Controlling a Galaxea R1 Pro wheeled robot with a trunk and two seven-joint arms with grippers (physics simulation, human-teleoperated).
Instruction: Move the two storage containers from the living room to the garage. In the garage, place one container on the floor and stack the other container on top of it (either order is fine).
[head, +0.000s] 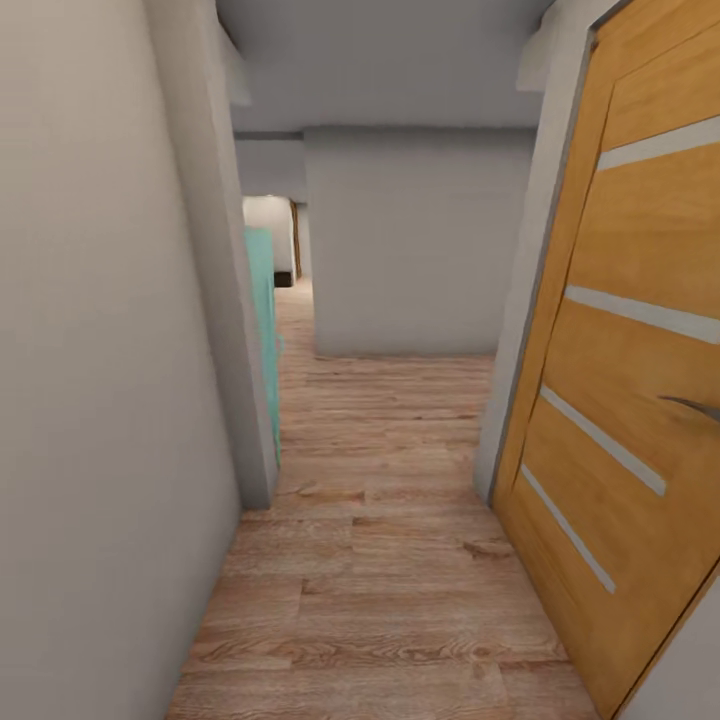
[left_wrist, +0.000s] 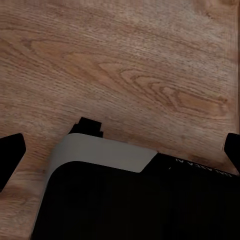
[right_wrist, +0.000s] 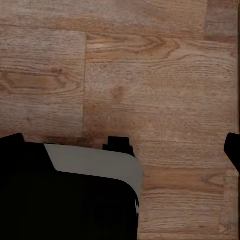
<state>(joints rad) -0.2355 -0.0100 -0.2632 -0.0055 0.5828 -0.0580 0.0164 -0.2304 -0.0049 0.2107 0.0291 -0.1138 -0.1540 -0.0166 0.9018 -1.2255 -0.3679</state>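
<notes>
Wood plank flooring (head: 380, 560) runs from the near edge down a narrow corridor. Left: pale grey wall (head: 90, 400), ending at a corner with a teal panel (head: 265, 330) just behind it. Right: wooden door (head: 630, 380) with pale horizontal strips and a curved handle (head: 692, 405). Far end: grey wall block (head: 410, 240), passage continuing to its left.

Storage containers: not in the frames at this moment; location cannot be stated. Robot appears to be in transit.

Handling (judgement from the task wording): open, straight-walled rigid bins as wide as the arm span would likely be light but bulky, stiff, with smooth walls prone to slipping. Best hold probably two-armed, on opposite short walls or rims, kept level.

Left gripper (left_wrist: 120, 150): dark fingertips at opposite edges of the wrist view, spread wide, nothing between them; it points down at the planks, above the robot's black and grey base (left_wrist: 100, 200).

Right gripper (right_wrist: 120, 147): same pose, fingers wide apart, empty, aimed floorward.
</notes>
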